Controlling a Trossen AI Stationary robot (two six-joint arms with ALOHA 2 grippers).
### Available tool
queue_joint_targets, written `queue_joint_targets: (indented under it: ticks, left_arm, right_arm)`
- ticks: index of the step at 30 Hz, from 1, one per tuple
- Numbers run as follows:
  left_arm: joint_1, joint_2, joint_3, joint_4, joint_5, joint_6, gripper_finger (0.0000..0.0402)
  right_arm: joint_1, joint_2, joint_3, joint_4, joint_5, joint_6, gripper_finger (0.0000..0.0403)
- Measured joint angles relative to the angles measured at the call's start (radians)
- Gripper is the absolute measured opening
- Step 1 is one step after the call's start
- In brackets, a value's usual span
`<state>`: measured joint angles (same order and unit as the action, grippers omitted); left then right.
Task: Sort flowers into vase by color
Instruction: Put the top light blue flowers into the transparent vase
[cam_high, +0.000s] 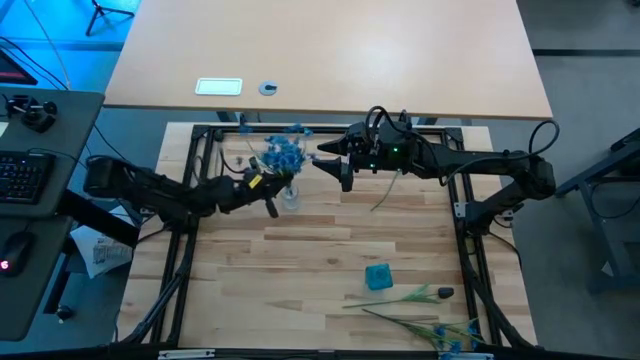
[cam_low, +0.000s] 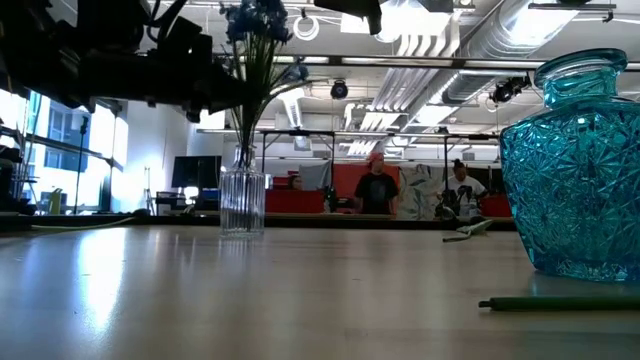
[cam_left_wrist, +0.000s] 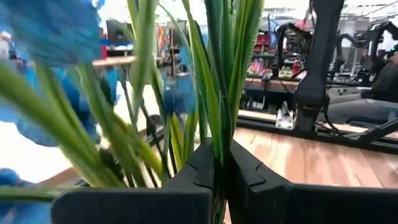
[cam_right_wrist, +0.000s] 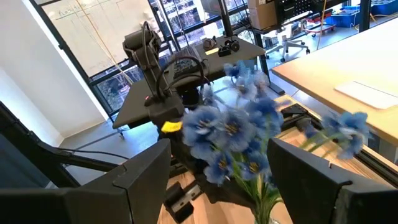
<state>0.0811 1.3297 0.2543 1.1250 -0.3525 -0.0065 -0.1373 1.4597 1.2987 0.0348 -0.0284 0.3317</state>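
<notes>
At the back of the counter (cam_high: 300, 260), near the frame rail: clear glass vase (cam_high: 289, 195) standing upright with blue flowers (cam_high: 283, 153) already in it.

Left claw (cam_high: 270, 203): at the vase, fingers closed on green stems just above the mouth; the left wrist view shows stalks pinched between the two pads.

Right claw (cam_high: 322, 160): just beside the blue heads, on the far side from the left arm; fingers spread apart, nothing between them, blossoms framed in the gap in its wrist view.

Teal vase (cam_high: 378, 276): front right of centre, empty as far as I can tell.

Remaining flowers: one stem (cam_high: 385, 196) lying near the right arm; a dark-bud stem (cam_high: 410, 296) and a blue stem (cam_high: 440, 333) at the front right.

Step, judged: seating or tidying the blue bunch.

Risk 1: a sideways pull by the left claw could tip the narrow vase, since the stems lever on its rim.

Risk 2: the right claw closing here would crush or drag blossoms out.

Risk 3: the arms are close; any crossing could bump them.
</notes>
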Motion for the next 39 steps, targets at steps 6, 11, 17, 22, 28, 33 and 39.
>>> queue_joint_targets:
  ticks: [6,11,17,22,28,33,39]
  left_arm:
    - [0.000,0.068,0.000,0.002,-0.027,-0.039,0.0000]
    - [0.000,0.114,0.001,0.007,-0.069,-0.082,0.0000]
    - [-0.001,0.131,0.003,0.011,-0.080,-0.096,0.0000]
    - [-0.001,0.128,0.002,0.006,-0.079,-0.096,0.0004]
    - [-0.004,0.130,0.000,-0.007,-0.063,-0.094,0.0051]
    - [-0.022,0.109,-0.002,-0.016,-0.041,-0.095,0.0125]
    - [-0.048,0.022,-0.002,-0.037,-0.040,-0.089,0.0206]
  right_arm:
    - [0.000,0.000,0.000,0.000,0.000,0.000,0.0264]
    - [0.000,0.000,0.000,0.000,0.000,0.000,0.0264]
    - [0.000,0.000,0.000,0.000,-0.001,0.000,0.0264]
    - [0.000,0.000,0.000,0.000,-0.001,0.000,0.0264]
    - [0.000,0.000,0.000,0.000,-0.001,0.000,0.0264]
    - [0.000,0.000,0.000,0.000,-0.002,0.000,0.0264]
    - [0.000,0.000,0.000,0.000,-0.002,0.000,0.0264]
